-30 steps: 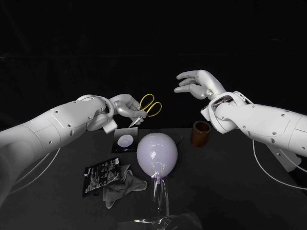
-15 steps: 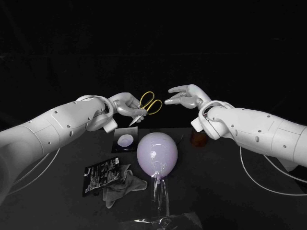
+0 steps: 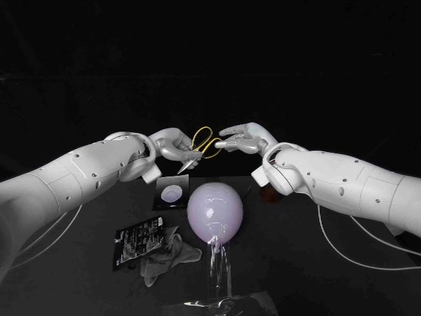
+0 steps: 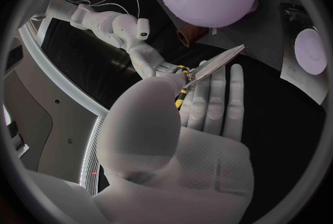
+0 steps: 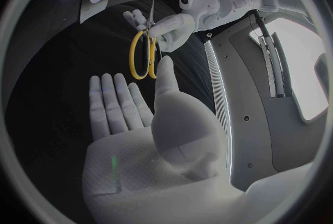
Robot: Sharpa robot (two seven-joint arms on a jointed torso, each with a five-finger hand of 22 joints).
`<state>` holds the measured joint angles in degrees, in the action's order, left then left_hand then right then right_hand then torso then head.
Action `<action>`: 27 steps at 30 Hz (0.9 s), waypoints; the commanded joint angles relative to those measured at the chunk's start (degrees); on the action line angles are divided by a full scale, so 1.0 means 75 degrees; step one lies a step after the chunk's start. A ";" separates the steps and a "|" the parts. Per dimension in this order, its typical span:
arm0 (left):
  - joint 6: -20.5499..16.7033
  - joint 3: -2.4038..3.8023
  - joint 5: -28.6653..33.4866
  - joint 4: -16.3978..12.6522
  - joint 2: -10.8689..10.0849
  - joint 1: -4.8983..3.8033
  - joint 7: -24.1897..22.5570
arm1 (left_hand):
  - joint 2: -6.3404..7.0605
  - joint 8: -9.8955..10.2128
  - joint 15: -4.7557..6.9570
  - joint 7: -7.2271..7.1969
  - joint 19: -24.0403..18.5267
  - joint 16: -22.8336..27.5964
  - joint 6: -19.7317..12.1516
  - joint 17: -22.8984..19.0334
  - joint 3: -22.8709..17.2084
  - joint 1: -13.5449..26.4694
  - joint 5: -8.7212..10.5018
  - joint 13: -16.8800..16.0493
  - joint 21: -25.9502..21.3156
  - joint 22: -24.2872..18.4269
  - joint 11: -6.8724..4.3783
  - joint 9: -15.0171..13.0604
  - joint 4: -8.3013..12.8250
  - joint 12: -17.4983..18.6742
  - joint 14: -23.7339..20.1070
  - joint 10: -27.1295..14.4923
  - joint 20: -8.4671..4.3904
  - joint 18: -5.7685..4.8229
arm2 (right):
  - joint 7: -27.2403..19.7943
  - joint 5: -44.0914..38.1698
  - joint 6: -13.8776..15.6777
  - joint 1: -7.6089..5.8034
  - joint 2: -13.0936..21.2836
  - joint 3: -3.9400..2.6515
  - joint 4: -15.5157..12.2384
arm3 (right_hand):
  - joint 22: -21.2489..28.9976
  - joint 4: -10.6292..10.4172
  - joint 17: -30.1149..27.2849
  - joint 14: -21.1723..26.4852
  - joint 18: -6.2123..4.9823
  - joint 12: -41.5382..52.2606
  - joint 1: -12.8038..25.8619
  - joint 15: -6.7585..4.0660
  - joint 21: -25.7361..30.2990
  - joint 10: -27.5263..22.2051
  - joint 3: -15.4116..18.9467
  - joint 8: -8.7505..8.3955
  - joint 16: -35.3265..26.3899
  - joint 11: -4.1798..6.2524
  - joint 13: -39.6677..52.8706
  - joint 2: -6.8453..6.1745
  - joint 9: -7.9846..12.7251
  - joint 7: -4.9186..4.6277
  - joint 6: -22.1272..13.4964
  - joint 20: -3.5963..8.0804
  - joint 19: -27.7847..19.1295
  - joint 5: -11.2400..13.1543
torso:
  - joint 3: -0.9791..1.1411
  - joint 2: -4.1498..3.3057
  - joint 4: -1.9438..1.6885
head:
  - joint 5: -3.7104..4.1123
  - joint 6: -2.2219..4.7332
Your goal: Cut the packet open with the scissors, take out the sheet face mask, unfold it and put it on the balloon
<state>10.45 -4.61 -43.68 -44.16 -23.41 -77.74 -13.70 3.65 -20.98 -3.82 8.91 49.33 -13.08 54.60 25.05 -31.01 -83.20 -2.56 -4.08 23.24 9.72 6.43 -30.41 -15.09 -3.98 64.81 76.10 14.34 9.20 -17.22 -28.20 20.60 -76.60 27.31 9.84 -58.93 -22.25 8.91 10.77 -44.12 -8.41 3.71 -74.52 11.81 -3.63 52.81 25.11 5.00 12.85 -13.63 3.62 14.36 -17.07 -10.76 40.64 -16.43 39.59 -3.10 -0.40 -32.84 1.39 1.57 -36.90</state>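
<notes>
Left hand (image 3: 173, 146) pinches the scissors (image 3: 203, 143) by the blades, up above the balloon (image 3: 216, 210). Right hand (image 3: 244, 137) is spread, empty, just beside the yellow loops. I'd seat fingers fully through before the left lets go.

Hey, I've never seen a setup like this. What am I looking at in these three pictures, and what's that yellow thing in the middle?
It is a robot with two white arms ending in silver hands. The square picture looks down from its head; the two round ones come from cameras at each wrist, behind that hand. The left hand holds scissors with yellow handles by the blade end. The right hand is open, its fingers close to those handles; whether they touch I cannot tell. On the black table are a pale balloon on a clear stem, a dark packet, a crumpled pale cloth and a dark card with a pale round shape on it.
</notes>
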 commanded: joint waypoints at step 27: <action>-0.0015 0.0010 0.0010 -0.0176 0.0001 -0.0010 -0.0205 | -0.0091 -0.0026 0.0002 0.0011 -0.0067 0.0021 -0.0066 0.0013 -0.0676 0.0004 -0.0026 0.0003 0.0045 0.0010 -0.0136 -0.0175 0.0642 0.0006 -0.0037 0.0082 -0.0008 0.0121 | 0.0171 0.0053 -0.0039 0.0043 -0.0210 0.0000 0.0092 | 0.0474 0.0357 0.0073 -0.2163 -0.0316 0.0481 -0.1650 -0.0797 -0.0455 0.2367 -0.2815 0.0835 0.0490 0.0921 0.0084 0.0363 -0.0104 0.0061 0.2255 0.0393 0.1478 0.0065 | 0.0008 0.0001 0.0004 | 0.0016 -0.0066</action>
<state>10.46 -4.65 -43.96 -45.39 -23.48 -77.68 -14.25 3.61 -20.93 -3.93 8.91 49.34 -13.08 54.59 25.09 -31.00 -83.26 -2.40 -4.07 23.23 9.72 6.42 -30.68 -15.08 -3.69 64.91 76.10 14.34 9.20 -14.79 -28.12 18.16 -76.32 25.70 9.82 -57.95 -18.46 11.83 11.13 -59.18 -10.18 6.62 -85.84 6.33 -6.57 68.76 5.92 10.65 16.12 -7.60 4.11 16.26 -17.62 -10.79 56.40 -13.89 49.80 -2.51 -0.37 -32.83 1.40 1.69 -37.36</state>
